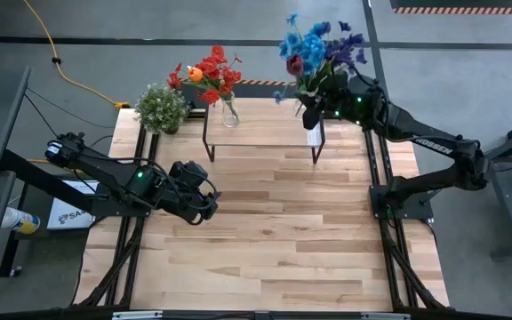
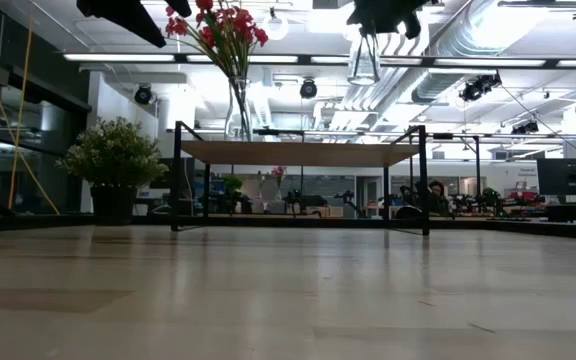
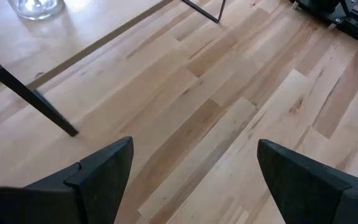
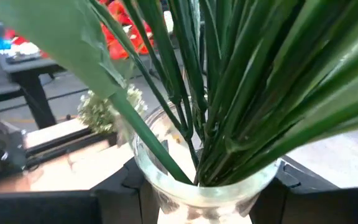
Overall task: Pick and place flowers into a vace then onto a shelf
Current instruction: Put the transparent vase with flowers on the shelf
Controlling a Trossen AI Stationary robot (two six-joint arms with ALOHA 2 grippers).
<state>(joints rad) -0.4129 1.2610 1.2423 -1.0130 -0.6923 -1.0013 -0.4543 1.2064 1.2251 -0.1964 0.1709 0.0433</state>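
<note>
Two vases are in play around the shelf (image 1: 265, 133). One glass vase (image 1: 229, 113) with red and orange flowers (image 1: 208, 73) already stands on the shelf's board, toward the end nearest the potted plant (image 1: 161, 108). The second vase (image 4: 204, 186), filled with blue and purple flowers (image 1: 314, 49), is clamped between the fingers of the right pincer (image 1: 314, 105), which holds it in the air above the shelf's opposite end, over the pale strip.

The left pincer (image 1: 204, 200) waits high over the desk (image 1: 283, 240) in front of the shelf, its fingers spread wide and holding nothing.

Risk lies in the set-down. The bouquet looks top-heavy, so a tilted or early release could tip the vase off the board's edge. Smooth glass could also slip in the grip. Landing too close to the corner would likely leave it unstable.
</note>
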